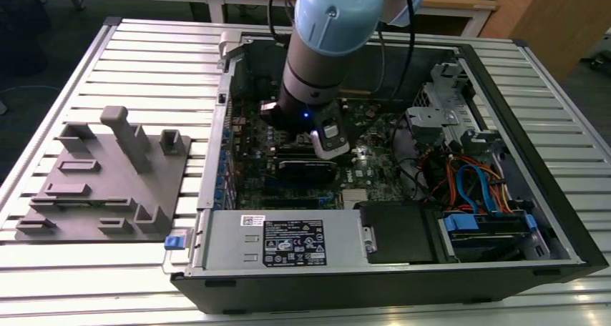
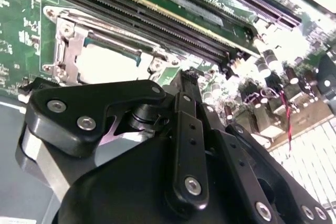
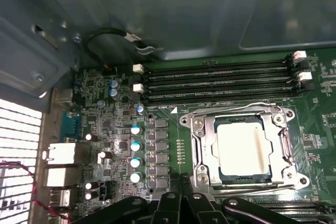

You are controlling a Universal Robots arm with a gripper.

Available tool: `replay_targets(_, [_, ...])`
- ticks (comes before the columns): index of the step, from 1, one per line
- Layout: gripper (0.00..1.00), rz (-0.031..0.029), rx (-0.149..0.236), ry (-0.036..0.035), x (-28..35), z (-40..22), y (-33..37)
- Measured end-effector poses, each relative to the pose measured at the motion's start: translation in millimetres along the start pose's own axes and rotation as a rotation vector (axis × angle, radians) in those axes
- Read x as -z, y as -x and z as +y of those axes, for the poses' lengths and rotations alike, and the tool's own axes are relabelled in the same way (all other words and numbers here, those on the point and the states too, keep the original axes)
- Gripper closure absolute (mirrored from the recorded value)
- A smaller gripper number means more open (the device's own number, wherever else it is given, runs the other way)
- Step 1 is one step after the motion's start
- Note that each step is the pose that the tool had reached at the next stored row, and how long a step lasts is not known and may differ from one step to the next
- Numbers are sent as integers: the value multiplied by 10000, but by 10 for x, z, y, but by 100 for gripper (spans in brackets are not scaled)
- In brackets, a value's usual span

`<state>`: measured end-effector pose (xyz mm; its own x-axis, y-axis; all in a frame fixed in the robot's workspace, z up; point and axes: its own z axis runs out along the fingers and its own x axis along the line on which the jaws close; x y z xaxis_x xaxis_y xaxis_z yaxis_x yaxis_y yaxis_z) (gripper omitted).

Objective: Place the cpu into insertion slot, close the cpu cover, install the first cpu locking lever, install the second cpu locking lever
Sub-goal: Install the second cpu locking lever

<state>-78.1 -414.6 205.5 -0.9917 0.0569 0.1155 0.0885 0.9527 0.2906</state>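
The cpu, a pale silver square, sits in the insertion slot on the green board. The cpu cover, a silver frame with a window, lies flat over it. Thin wire levers run along two opposite edges of the frame, one beside the memory slots and one on the gripper's side; whether they are hooked I cannot tell. My gripper hovers just beside the socket's corner, its black fingers together with nothing between them. In the second wrist view the gripper points at the socket. The arm reaches down into the case.
Long black memory slots run beside the socket. Capacitors and rear ports lie to the other side. The open computer case holds a power supply, drive bays and cables. A grey fixture plate sits at the exterior view's left.
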Motion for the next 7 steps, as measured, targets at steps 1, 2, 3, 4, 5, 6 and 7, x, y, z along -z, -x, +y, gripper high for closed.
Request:
replay_targets(1, [89, 3, -1, 3, 4, 2, 0])
replay_targets(2, [89, 4, -1, 4, 4, 1, 0])
replay_targets(3, [89, 4, -1, 4, 4, 2, 0])
replay_targets(4, [89, 5, -1, 4, 5, 1, 0])
replay_targets(5, [89, 6, -1, 4, 5, 1, 0])
replay_targets(6, [89, 6, -1, 4, 5, 2, 0])
replay_targets(7, [89, 5, -1, 5, 4, 1, 0])
